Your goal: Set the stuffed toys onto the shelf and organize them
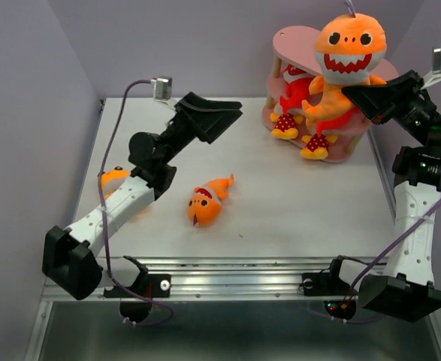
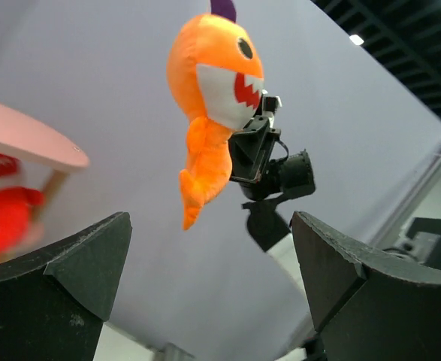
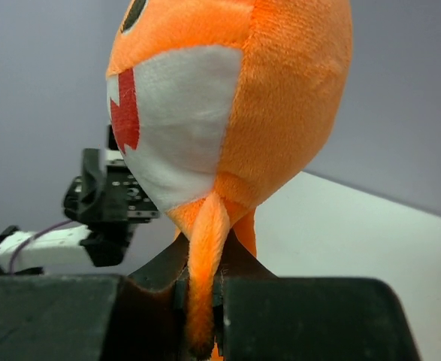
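Your right hand (image 1: 353,93) is clamped shut on a thin fin or tail of the big orange shark (image 1: 348,45). It holds the toy in the air at the far right, level with the top board of the shelf (image 1: 295,36) and just in front of it.

That is a narrow pinch under a heavy, round head, so expect the plush to swing or flop. Carry it slowly. Bring the body fully over the top board, well in from the rim, and lower until the belly rests on the pink surface before you let the fingers part. Turn the toothy face outward if the wrist allows. Draw back high so you do not brush the red plush (image 1: 297,92) on the tier below.

Your left hand (image 1: 231,114) is spread wide and holds nothing, raised over the back middle of the table (image 1: 303,203). Keep it there, out of the right arm's way. A small orange toy (image 1: 205,204) lies on the table near the middle, the likely next pick.
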You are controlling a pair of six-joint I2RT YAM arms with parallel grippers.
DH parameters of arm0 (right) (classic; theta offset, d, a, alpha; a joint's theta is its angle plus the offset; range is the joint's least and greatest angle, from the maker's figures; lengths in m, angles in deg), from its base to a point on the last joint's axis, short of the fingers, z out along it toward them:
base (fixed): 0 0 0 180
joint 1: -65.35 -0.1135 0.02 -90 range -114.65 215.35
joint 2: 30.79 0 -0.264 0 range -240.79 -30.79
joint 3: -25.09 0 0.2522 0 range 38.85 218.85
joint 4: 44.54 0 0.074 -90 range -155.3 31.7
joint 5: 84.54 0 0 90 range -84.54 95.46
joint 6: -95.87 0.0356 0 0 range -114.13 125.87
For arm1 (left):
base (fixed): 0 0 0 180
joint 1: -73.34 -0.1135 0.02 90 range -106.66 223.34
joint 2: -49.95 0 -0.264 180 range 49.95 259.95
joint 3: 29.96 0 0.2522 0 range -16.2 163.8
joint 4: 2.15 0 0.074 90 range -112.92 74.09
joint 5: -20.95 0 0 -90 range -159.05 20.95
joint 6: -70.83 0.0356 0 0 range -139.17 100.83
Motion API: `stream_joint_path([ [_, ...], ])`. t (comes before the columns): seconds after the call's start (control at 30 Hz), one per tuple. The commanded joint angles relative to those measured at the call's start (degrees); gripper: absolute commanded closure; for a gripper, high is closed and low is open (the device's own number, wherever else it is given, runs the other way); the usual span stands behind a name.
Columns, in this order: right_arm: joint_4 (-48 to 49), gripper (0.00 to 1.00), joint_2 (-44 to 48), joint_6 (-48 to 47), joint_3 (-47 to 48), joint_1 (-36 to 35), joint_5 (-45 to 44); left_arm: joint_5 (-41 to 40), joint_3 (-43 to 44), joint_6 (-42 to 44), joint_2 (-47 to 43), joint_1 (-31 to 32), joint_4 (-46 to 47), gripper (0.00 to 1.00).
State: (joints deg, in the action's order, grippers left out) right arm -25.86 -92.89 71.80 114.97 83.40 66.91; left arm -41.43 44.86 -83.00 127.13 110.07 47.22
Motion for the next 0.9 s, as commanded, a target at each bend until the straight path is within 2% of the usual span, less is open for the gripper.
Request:
stream_joint_path([
  [0.0, -21.06, 0.99, -2.31, -19.15, 6.93, 0.5, -6.95, 5.51, -0.33, 13.35, -9.32, -4.29, -13.84, 0.01],
  [0.07, -27.75, 0.99, -5.47, -25.46, 10.88, 0.5, -12.28, 7.0, 0.03, 23.46, -13.63, -5.96, -21.17, 0.01],
  [0.13, -32.79, 0.99, -8.63, -27.25, 13.52, 0.5, -16.08, 7.8, -0.85, 32.22, -17.66, -7.02, -29.97, 0.01],
  [0.17, -36.28, 0.99, -9.6, -28.74, 14.4, 0.5, -17.4, 7.54, -1.2, 35.06, -19.08, -7.28, -35.48, 0.01],
  [0.27, -39.64, 0.99, -13.29, -29.8, 18.27, 1.64, -21.8, 6.05, -3.48, 43.58, -23.91, -7.99, -44.02, 0.01],
  [0.37, -40.44, 0.99, -16.1, -28.24, 20.55, 3.22, -25.84, 4.56, -6.29, 48.0, -28.05, -8.25, -48.7, 0.01],
  [0.63, -40.18, 0.99, -24.64, -22.87, 23.81, 6.56, -24.19, 1.83, -11.22, 49.68, -35.34, -8.43, -51.36, 0.01],
  [0.87, -40.01, 0.99, -29.56, -18.83, 25.22, 9.29, -19.8, 0.51, -12.28, 49.16, -36.76, -8.52, -51.88, 0.01],
])
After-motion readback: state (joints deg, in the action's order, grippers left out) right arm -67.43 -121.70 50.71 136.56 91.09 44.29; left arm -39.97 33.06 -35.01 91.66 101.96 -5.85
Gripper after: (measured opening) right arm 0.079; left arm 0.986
